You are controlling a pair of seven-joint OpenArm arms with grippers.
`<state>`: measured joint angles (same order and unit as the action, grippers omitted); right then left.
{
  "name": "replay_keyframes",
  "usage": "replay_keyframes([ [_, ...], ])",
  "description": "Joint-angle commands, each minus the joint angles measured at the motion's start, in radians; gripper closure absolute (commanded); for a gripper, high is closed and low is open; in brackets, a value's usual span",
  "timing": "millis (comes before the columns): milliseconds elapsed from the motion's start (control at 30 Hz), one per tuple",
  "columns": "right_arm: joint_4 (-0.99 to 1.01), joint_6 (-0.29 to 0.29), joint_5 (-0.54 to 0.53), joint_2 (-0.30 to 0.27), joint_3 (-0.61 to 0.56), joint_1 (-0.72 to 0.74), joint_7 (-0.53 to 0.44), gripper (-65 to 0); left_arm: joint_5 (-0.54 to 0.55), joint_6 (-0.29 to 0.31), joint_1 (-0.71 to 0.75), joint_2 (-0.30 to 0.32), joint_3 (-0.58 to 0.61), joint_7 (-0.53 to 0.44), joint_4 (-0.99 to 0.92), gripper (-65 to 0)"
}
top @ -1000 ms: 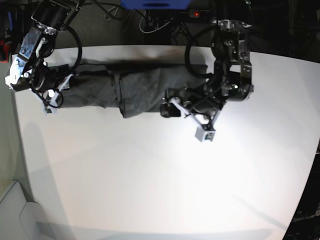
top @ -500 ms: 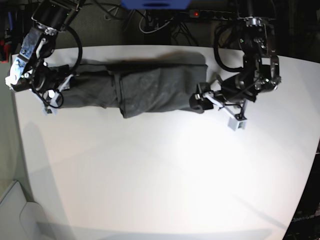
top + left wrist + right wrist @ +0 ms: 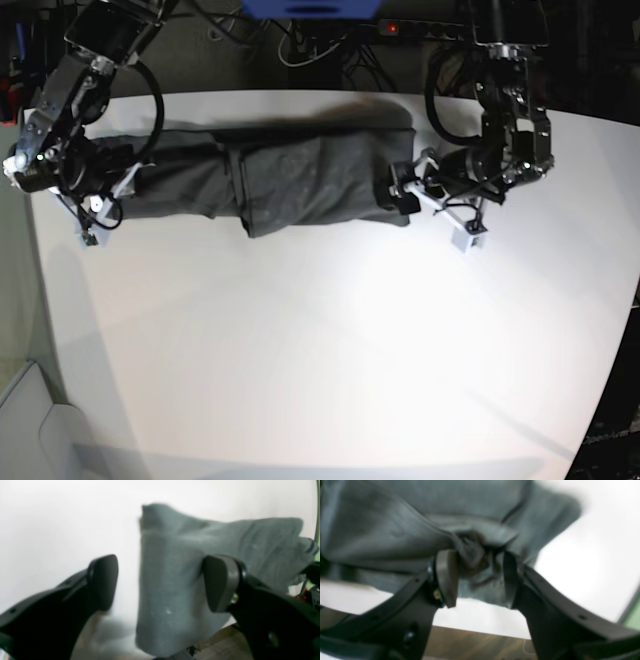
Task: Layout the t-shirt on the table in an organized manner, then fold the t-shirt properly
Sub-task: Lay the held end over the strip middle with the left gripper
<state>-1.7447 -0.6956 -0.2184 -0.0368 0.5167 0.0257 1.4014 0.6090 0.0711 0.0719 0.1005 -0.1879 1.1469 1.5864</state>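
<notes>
The white table (image 3: 330,340) carries the charcoal-grey t-shirt (image 3: 290,180), which lies as a long, narrow, roughly folded band along the far edge, running from the far left to right of centre, with the near part of the tabletop bare. The cloth appears soft, limp and light: it creases into ridges and overlapping layers, so it probably sags wherever it is unsupported and is best taken at an edge or corner, pinching all layers together and moving both ends in step. At the band's left end the right gripper (image 3: 476,577) pinches a gathered bunch of fabric between its two dark pads. At the right end the left gripper (image 3: 160,582) stands spread, its pads on either side of the shirt's end without touching it in the left wrist view, so nothing is held there. Both wrist views are blurred, so no hem, seam or neck label can be made out; which end is collar and which is hem cannot be told. The sleeves are hidden in the folds, and the right gripper hides the left tip in the base view.
</notes>
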Motion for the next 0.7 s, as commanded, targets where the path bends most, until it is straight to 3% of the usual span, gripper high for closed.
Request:
replay_keyframes([
  [0, -0.033, -0.003, -0.014, -0.001, 0.003, 0.012, -0.005, -30.1, 0.013, 0.005, -0.021, 0.003, 0.012, -0.009, 0.009, -52.1],
  [100, -0.079, -0.003, -0.016, 0.001, 0.003, 0.006, -0.005, -30.1, 0.013, 0.005, -0.022, 0.006, 0.063, -0.061, -0.022, -50.1],
  [233, -0.096, -0.003, -0.016, 0.001, 0.009, 0.010, -0.005, -30.3, 0.013, 0.000, -0.022, 0.009, 0.123, -0.110, -0.067, -42.2],
  [567, -0.064, -0.003, -0.016, 0.021, 0.138, 0.043, -0.005, -39.8, 0.013, -0.003, -0.037, 0.032, 0.127, -0.110, -0.103, -15.2],
  [667, -0.018, -0.003, -0.016, 0.018, 0.138, 0.067, -0.005, -39.8, 0.013, -0.003, -0.037, 0.040, 0.121, -0.112, -0.108, -13.8],
])
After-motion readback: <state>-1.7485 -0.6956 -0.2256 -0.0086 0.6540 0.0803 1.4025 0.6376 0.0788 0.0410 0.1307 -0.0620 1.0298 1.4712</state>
